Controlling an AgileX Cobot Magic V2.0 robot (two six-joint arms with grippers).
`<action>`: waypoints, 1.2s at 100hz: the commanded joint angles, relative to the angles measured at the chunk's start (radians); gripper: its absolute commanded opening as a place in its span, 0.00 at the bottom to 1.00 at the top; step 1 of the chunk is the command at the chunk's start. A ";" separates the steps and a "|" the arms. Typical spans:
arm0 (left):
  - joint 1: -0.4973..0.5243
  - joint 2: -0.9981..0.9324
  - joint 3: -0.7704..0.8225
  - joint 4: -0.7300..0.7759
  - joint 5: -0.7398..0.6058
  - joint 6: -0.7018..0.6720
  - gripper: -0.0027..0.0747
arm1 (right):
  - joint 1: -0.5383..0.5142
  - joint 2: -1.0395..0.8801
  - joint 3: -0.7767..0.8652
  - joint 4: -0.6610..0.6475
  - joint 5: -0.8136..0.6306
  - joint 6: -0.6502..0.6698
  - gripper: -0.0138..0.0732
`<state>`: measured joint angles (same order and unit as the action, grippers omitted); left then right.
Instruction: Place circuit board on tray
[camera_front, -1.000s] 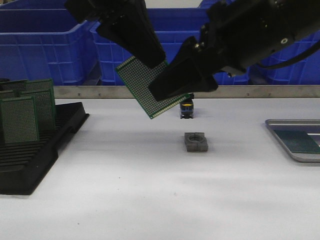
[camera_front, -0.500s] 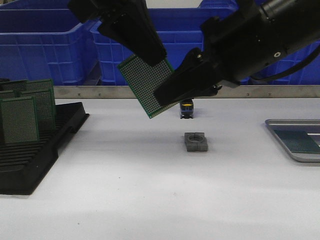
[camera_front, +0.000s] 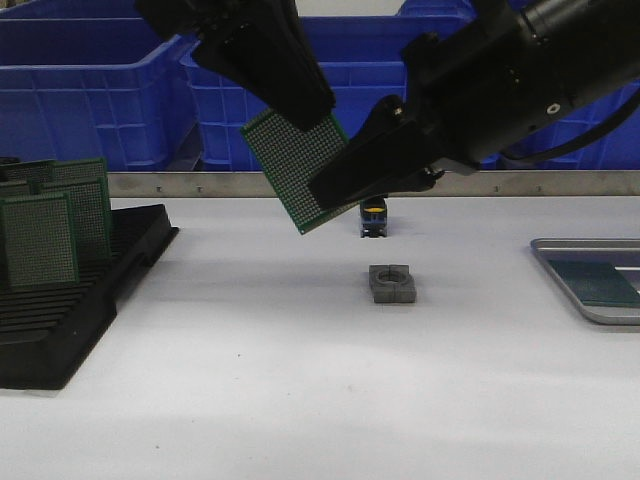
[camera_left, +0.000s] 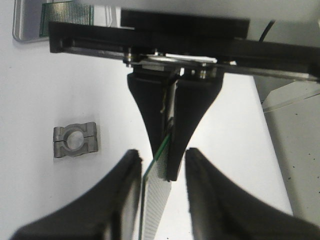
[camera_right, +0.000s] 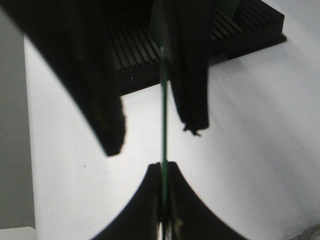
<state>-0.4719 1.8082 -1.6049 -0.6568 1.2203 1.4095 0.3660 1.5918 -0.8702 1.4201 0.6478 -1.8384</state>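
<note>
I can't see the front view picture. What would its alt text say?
One of two black robot arms holds a green circuit board tilted in the air above a white table. A black rack of more boards sits at left, a silver tray at right, blue crates behind.

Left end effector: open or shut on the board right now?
Open. In the left wrist view its fingers stand apart on either side of the circuit board, neither touching it; the right end effector pinches the board's edge.

Rack (camera_front: 70, 300) left (tray (camera_front: 590, 305) far right)
</note>
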 joint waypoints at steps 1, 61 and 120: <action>0.008 -0.047 -0.043 -0.060 0.015 -0.012 0.53 | -0.006 -0.035 -0.033 0.053 0.022 0.006 0.02; 0.106 -0.051 -0.135 -0.040 0.039 -0.049 0.64 | -0.352 -0.014 0.010 0.061 -0.182 0.239 0.02; 0.106 -0.051 -0.135 -0.057 0.051 -0.049 0.64 | -0.581 0.122 0.037 0.140 -0.206 0.286 0.48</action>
<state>-0.3667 1.8082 -1.7079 -0.6468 1.2281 1.3746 -0.2102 1.7495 -0.8141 1.5329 0.4109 -1.5553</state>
